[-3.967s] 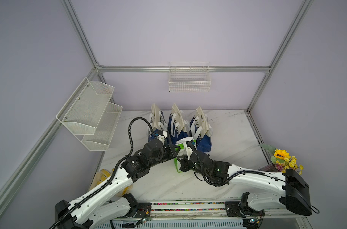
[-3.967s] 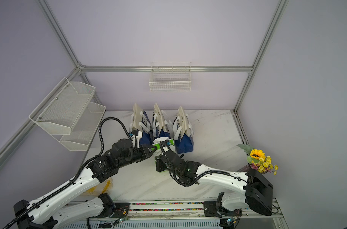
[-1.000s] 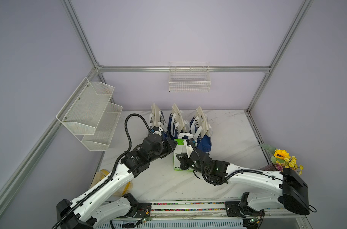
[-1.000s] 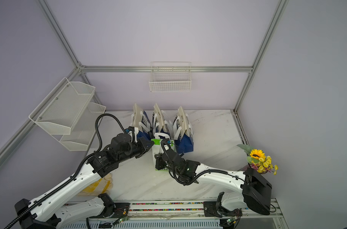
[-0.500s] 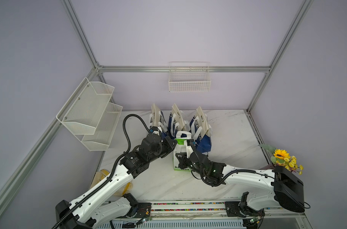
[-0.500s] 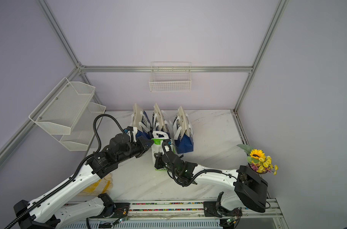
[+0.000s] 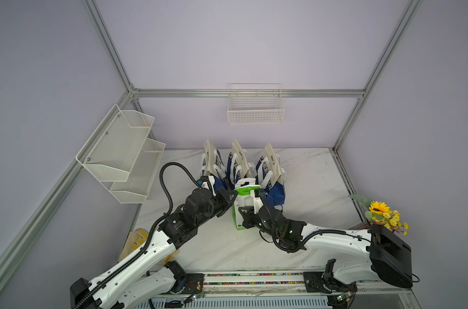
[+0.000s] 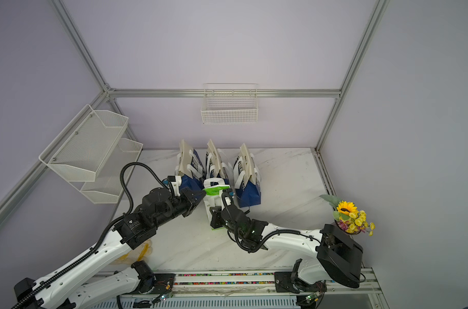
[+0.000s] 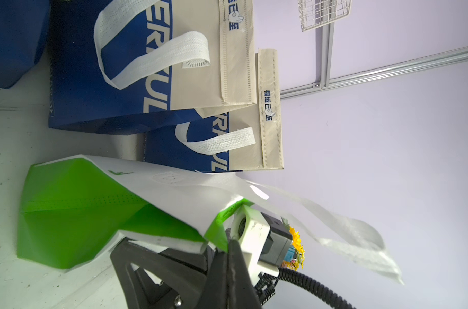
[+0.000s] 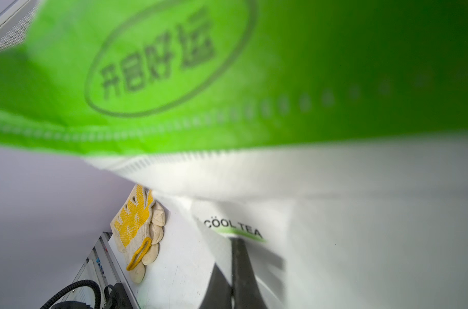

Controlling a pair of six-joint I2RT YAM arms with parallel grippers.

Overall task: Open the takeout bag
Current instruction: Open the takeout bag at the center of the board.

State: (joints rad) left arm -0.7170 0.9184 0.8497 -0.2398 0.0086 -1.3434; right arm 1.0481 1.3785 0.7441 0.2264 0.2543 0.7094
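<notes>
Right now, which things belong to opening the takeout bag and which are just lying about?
Job: green-and-white bag, pinched at its flap by the left gripper; right gripper, shut against the bag's side.
Lying about: three blue bags, wire basket, mesh shelf, flowers, gloves.

Green-white takeout bag (image 8: 209, 202) upright before three blue bags (image 8: 247, 187); left end effector (image 8: 202, 195), right end effector (image 8: 214, 214) against it.

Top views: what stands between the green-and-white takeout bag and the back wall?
Three blue-and-beige tote bags stand in a row behind the green-and-white takeout bag, before the back wall. Both top views show this.
</notes>
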